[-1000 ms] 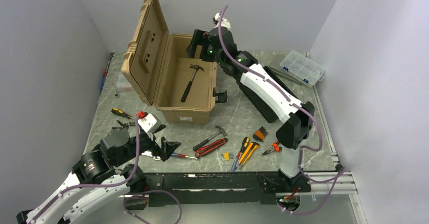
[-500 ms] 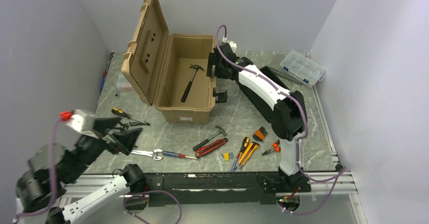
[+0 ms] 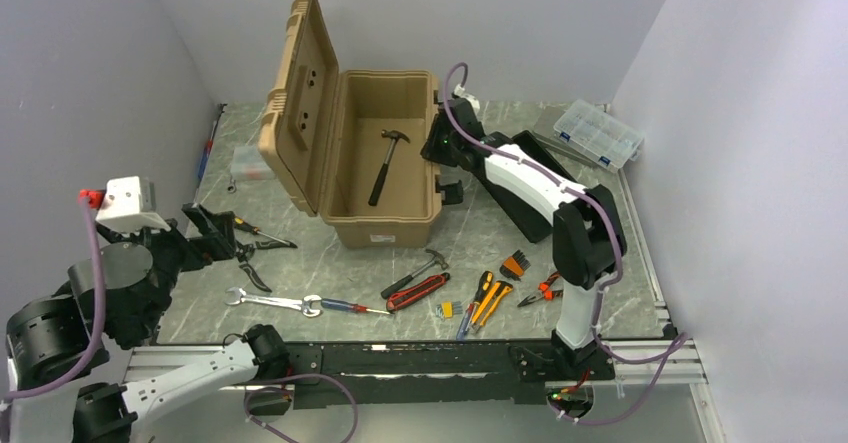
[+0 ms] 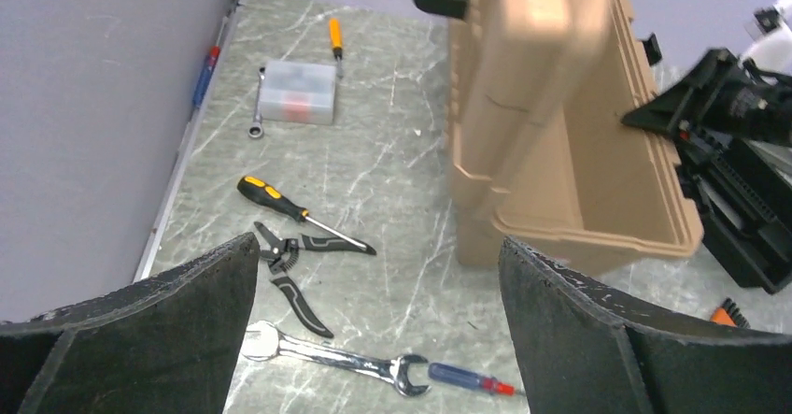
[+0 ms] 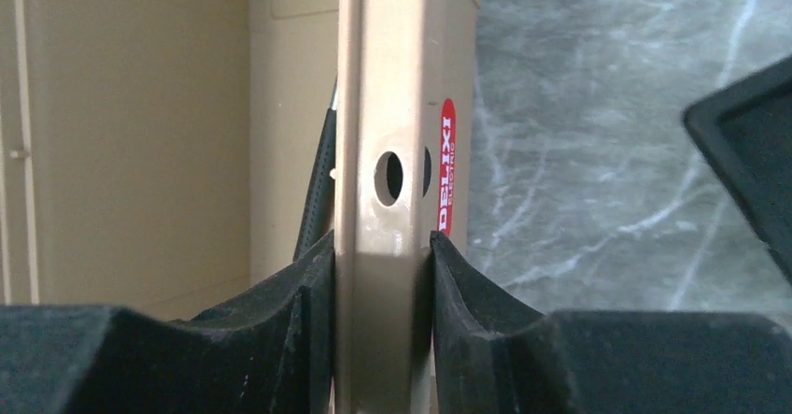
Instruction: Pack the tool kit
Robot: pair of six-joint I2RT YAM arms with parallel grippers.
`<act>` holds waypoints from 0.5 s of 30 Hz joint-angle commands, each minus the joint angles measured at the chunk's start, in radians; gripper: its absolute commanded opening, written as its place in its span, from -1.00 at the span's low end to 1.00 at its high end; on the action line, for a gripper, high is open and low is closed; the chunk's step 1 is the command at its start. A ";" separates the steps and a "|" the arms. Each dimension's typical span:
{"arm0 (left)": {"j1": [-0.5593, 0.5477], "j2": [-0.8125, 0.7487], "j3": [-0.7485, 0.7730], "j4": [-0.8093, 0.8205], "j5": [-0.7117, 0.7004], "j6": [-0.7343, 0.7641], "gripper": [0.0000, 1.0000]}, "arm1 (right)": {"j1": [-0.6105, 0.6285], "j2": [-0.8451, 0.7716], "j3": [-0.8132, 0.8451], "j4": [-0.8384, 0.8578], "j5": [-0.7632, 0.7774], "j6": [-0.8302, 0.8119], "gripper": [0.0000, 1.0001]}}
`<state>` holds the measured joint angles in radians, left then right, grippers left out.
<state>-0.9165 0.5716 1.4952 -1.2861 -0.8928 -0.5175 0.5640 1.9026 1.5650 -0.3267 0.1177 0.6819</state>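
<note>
Change: the tan toolbox (image 3: pixel 380 225) has slid a little to the right since a second ago. The left arm has swung up and back toward the left wall.
Right gripper (image 5: pixel 383 274): clamped on the rim of the toolbox's right-hand wall, one finger on each face, near the red label (image 5: pixel 445 166).
Left gripper (image 4: pixel 378 246): jaws wide apart and empty, raised above the pliers (image 4: pixel 294 274) and wrench (image 4: pixel 327 360).
Toolbox: back centre of the table, lid upright on its left side.
Hammer (image 3: pixel 383 166): lying on the toolbox floor.
Clear case (image 3: pixel 598 133): far right corner, well apart.
</note>
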 commanded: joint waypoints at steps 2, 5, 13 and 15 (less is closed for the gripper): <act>-0.111 -0.052 0.001 0.062 -0.249 -0.027 0.98 | -0.078 -0.137 -0.121 -0.048 0.075 0.040 -0.83; -0.227 -0.056 0.001 -0.006 -0.346 -0.145 0.97 | -0.080 -0.201 -0.234 0.034 0.081 0.174 -1.00; -0.448 -0.075 -0.030 -0.283 -0.435 -0.497 0.94 | -0.050 -0.318 -0.520 0.321 0.130 0.571 -1.00; -0.449 -0.074 -0.043 -0.283 -0.437 -0.503 0.94 | -0.039 -0.315 -0.541 0.372 0.163 0.667 -1.00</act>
<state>-1.3502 0.5026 1.4746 -1.4799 -1.2640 -0.8963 0.5179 1.6020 1.0863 -0.0425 0.1467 1.0176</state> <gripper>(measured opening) 0.972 0.377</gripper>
